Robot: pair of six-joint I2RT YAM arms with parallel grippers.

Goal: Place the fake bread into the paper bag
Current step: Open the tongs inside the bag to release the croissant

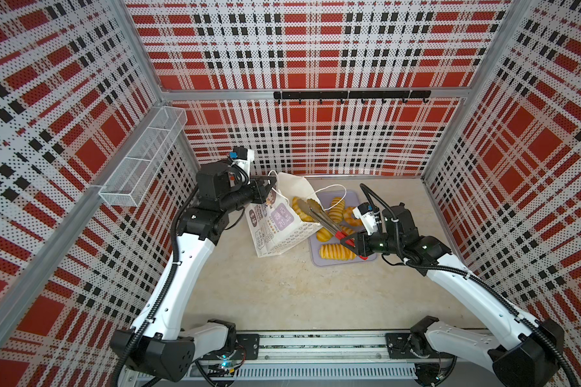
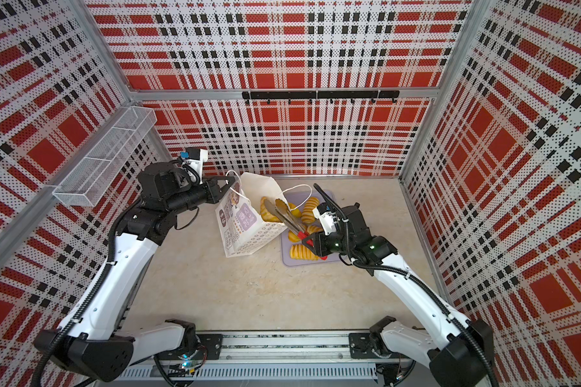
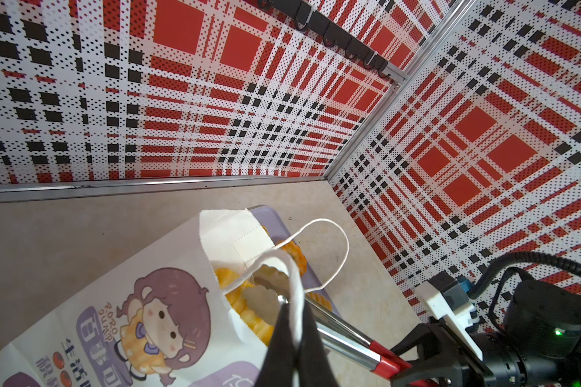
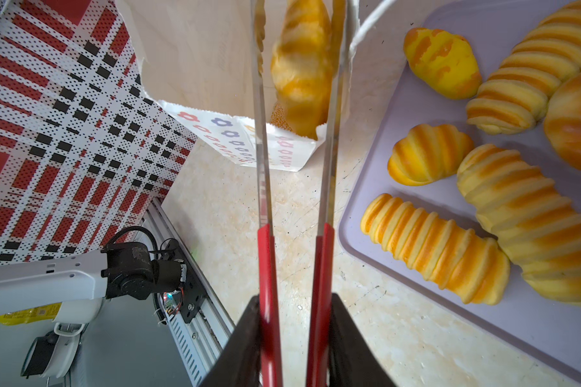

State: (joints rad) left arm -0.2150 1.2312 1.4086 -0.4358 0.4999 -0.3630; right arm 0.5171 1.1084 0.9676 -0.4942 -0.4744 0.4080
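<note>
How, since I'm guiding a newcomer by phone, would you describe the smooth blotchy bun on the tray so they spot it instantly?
Start at the flat lilac tray beside the tall white paper bag. Along the tray edge nearest the bag's white cord handle lies a small oval golden-yellow toy bun. Unlike its ridged, striped neighbours, its skin is smooth with irregular orange blotches.

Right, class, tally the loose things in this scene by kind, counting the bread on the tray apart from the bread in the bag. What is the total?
fake bread on the lilac tray: 6
fake bread in the paper bag: 2
paper bag: 1
lilac tray: 1
tongs: 1
Total: 11
</note>
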